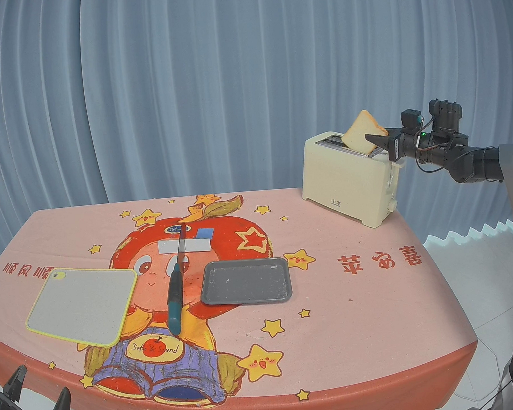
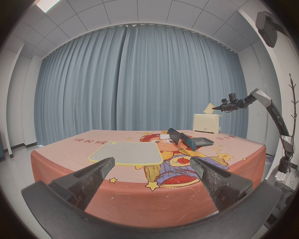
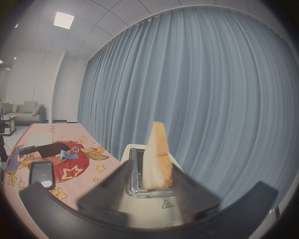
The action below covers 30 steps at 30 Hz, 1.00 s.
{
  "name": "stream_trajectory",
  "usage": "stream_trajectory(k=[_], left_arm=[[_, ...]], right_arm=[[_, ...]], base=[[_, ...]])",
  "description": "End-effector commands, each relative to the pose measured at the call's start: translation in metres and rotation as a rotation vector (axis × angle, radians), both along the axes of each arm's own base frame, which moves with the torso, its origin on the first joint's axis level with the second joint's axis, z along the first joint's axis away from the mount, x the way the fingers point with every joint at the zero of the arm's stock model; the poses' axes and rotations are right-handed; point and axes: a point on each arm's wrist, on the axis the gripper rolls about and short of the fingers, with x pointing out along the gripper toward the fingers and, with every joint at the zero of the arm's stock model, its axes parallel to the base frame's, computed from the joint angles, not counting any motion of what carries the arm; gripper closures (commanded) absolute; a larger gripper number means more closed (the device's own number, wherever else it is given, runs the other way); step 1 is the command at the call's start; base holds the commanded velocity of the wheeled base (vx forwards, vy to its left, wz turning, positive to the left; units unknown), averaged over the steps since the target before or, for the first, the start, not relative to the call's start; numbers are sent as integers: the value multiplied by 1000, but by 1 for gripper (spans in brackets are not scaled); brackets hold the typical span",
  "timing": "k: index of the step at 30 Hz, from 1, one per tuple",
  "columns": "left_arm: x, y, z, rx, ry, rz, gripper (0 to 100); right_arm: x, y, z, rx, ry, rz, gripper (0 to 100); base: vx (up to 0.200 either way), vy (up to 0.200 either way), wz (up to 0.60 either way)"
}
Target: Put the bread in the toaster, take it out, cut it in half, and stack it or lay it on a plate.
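- Near-left, below table [image 1: 358,300] edge: left gripper [image 1: 41,390] spread apart, empty.
- Far right: bread slice [image 1: 362,130] tilted, lower corner at toaster [image 1: 346,181] slot, pinched by right gripper [image 1: 378,139].
- Risk: snagging on slot rim through that tilt; crumbling or slipping from thin corner pinch.

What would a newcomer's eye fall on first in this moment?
The slice of bread, tilted on a corner over the slot of the cream toaster at the table's far right, pinched in the right gripper. Next, the knife with its blue handle, lying between the cutting board and the grey tray on the bright cartoon tablecloth.
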Motion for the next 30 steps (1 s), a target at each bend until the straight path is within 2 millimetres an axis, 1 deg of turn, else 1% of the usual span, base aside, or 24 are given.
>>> stream_trajectory(k=[1,3,8,16,17,18,20,22,23,24,25,27,30], left_arm=[[1,0,-5,1,18,1,0],[1,0,-5,1,18,0,0],[1,0,-5,1,18,0,0],[1,0,-5,1,18,0,0],[1,0,-5,1,18,0,0],[1,0,-5,1,18,0,0],[1,0,-5,0,18,0,0],[1,0,-5,1,18,0,0],[1,0,-5,1,18,1,0],[1,0,-5,1,18,0,0],[1,0,-5,1,18,0,0],[1,0,-5,1,18,0,0],[1,0,-5,1,18,0,0]], right_arm=[[2,1,-4,0,3,-1,0],[3,1,-6,0,9,-2,0],[1,0,-5,0,11,-4,0],[-2,3,0,4,0,-1,0],[-5,3,5,12,-3,-4,0],[-11,4,15,17,-13,-12,0],[-18,3,21,24,-8,-21,0],[-32,2,30,36,3,-31,0],[-38,1,32,38,15,-33,0],[-40,1,32,39,20,-35,0],[-49,1,35,37,31,-47,0],[-60,0,41,33,31,-85,0],[-72,-1,46,33,27,-104,0]], base=[[0,0,0],[0,0,0],[0,0,0],[0,0,0],[0,0,0],[0,0,0],[0,0,0],[0,0,0],[0,0,0],[0,0,0],[0,0,0],[0,0,0],[0,0,0]])
